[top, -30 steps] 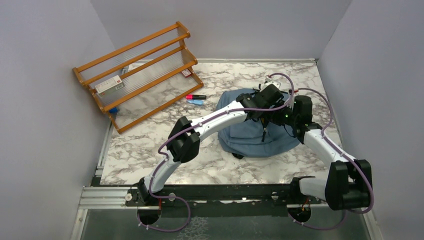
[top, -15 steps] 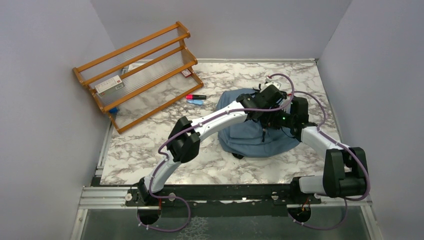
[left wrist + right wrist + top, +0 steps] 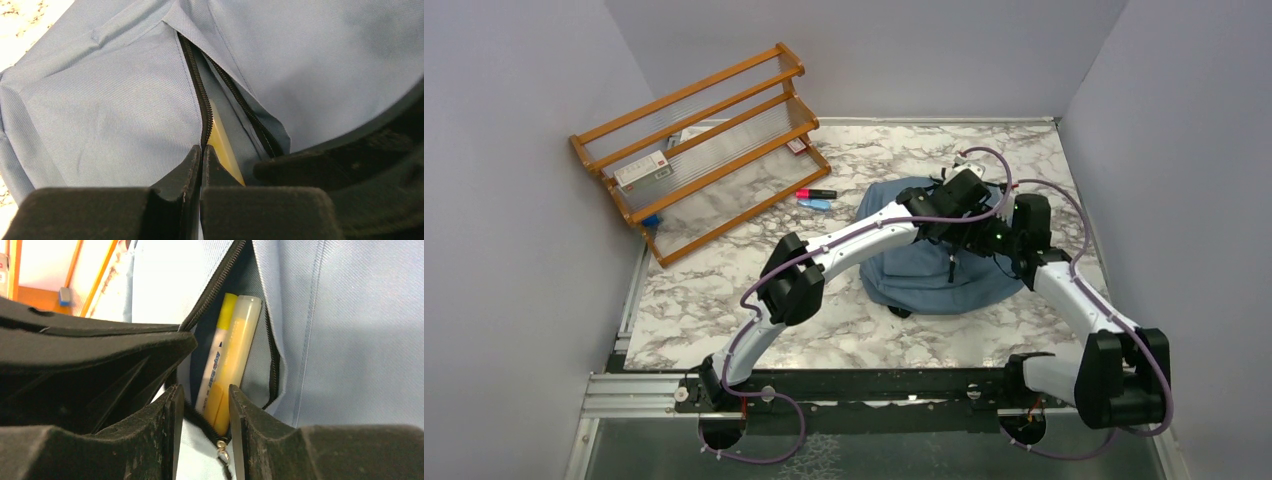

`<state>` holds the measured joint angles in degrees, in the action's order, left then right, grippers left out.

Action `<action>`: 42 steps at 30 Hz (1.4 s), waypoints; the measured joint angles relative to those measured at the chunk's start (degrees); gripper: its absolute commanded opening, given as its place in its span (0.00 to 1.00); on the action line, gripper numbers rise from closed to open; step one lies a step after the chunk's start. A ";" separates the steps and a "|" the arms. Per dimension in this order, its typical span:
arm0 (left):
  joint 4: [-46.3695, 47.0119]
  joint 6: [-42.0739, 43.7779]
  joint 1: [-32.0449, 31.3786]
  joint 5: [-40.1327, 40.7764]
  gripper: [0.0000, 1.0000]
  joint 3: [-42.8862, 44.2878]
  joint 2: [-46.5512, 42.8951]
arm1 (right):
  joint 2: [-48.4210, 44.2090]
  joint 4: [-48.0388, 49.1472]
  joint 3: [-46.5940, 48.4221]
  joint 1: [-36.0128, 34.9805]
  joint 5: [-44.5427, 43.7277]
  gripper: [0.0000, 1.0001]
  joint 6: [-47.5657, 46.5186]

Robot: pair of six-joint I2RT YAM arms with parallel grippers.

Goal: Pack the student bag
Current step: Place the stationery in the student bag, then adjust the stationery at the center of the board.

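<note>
- Centrally, the backpack lies on the marble table, right of the wooden rack.
- Shut tight, the left gripper pinches the pocket's zipper edge.
- Partly open, the right gripper straddles two yellow markers lying inside the pocket.

From above, the bag pocket is hidden under the arms. Bag edges cut off in both wrist views. Two yellow pens in pocket: print unreadable. Left wrist shows only a sliver of pen. Labels on rack too small to read.
</note>
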<state>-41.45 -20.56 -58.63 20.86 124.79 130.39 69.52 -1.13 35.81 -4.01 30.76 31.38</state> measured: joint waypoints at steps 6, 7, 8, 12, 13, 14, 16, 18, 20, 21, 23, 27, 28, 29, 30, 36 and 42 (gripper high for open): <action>0.28 0.00 0.00 -0.02 0.00 -0.28 0.00 | -9.77 -6.95 0.00 0.00 -7.87 0.40 1.11; 0.35 0.00 0.00 -0.04 0.00 -0.33 0.00 | -11.54 -8.09 0.00 -0.02 -9.29 0.40 1.36; 0.46 0.00 0.00 -0.17 0.00 -0.33 0.00 | -14.10 -9.68 0.00 -0.02 -11.28 0.40 1.79; 0.79 0.04 0.07 -0.96 0.06 -0.33 0.00 | -21.97 -14.56 -0.02 -0.02 -16.61 0.40 3.02; 0.87 0.04 0.09 -1.14 0.08 -0.33 0.00 | -23.65 -15.85 -0.02 -0.02 -17.62 0.40 3.15; 0.94 0.09 0.13 -1.33 0.09 -0.33 0.00 | -25.22 -17.09 -0.04 -0.02 -18.43 0.40 3.28; 1.09 0.11 0.22 -1.64 0.11 -0.33 0.00 | -27.74 -19.43 -0.04 -0.02 -19.65 0.40 3.37; 1.14 0.07 0.39 -2.43 0.18 -0.31 0.00 | -29.42 -21.53 -0.04 -0.02 -20.31 0.40 3.50; 1.14 0.00 0.55 -3.39 0.26 0.02 0.00 | -30.73 -23.41 -0.04 -0.02 -20.70 0.40 3.52; 1.11 -0.04 0.66 -3.76 0.30 0.24 0.00 | -31.30 -24.15 -0.04 -0.02 -20.81 0.40 3.50; 1.22 -0.20 0.76 -4.52 0.35 0.46 -0.39 | -32.39 -25.57 -0.04 -0.02 -21.00 0.40 3.34; 1.22 -0.61 1.05 -5.29 0.40 0.44 -2.78 | -33.40 -27.34 -0.04 -0.02 -21.35 0.40 2.97; 1.22 -0.63 1.25 -5.38 0.41 0.44 -3.54 | -33.48 -27.71 -0.04 -0.02 -21.38 0.40 2.89; 1.29 -0.63 1.44 -5.57 0.41 0.44 -4.79 | -33.46 -28.00 -0.04 -0.02 -21.40 0.40 2.82; 1.44 -0.63 1.55 -5.79 0.42 0.44 -5.73 | -33.44 -28.30 -0.04 -0.02 -21.40 0.40 2.73; 3.48 -0.39 3.87 -6.03 0.44 -2.32 -13.33 | -33.46 -28.76 -0.04 -0.02 -21.40 0.40 2.56; 8.63 -0.59 10.23 -5.73 0.49 -17.68 -23.82 | -33.42 -28.76 -0.07 -0.02 -21.38 0.40 2.19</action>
<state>-32.82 -21.15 -48.40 15.14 107.11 106.56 36.10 -29.89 35.75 -4.03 9.39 33.56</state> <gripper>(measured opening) 0.464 0.403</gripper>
